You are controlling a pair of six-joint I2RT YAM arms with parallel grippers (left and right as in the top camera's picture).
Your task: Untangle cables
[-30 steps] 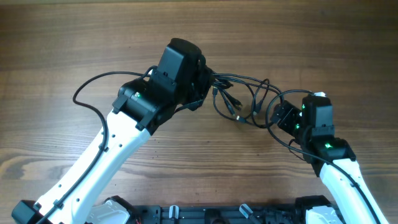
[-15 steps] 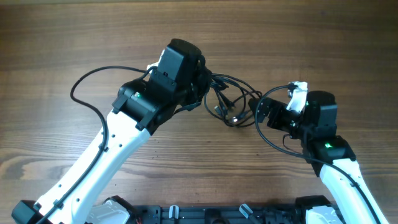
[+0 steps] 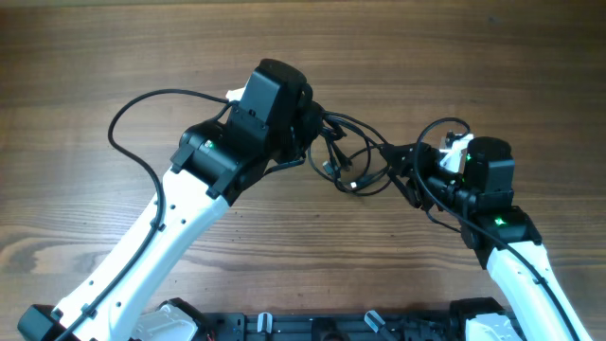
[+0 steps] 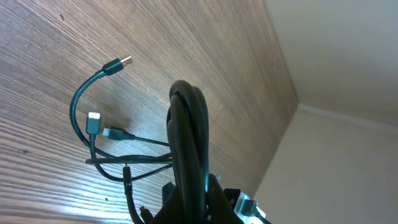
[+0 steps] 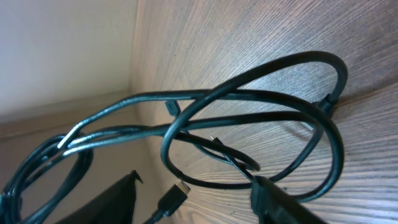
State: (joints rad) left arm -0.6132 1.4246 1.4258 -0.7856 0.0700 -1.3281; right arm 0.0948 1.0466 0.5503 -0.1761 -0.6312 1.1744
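Note:
The cables (image 3: 352,161) are thin black cords tangled between my two grippers above the wooden table. My left gripper (image 3: 309,128) is shut on a bunch of them; in the left wrist view the bunch (image 4: 186,124) rises out of the jaws (image 4: 200,198). Loose plug ends (image 4: 119,64) hang above the wood beyond. My right gripper (image 3: 418,177) is open, its fingers (image 5: 196,202) spread wide. Cable loops (image 5: 261,118) hang across in front of it, and a plug (image 5: 175,194) sits between the fingers. One thin strand touches the right finger.
One long cable loop (image 3: 128,128) runs out to the left behind the left arm. The arm bases and a black rail (image 3: 312,327) sit along the table's near edge. A white tag (image 3: 457,144) shows on the right wrist.
My right wrist has turned and shifted slightly left toward the tangle; the loops by it were drawn in and lifted. The long left loop has widened. My left gripper has stayed in place.

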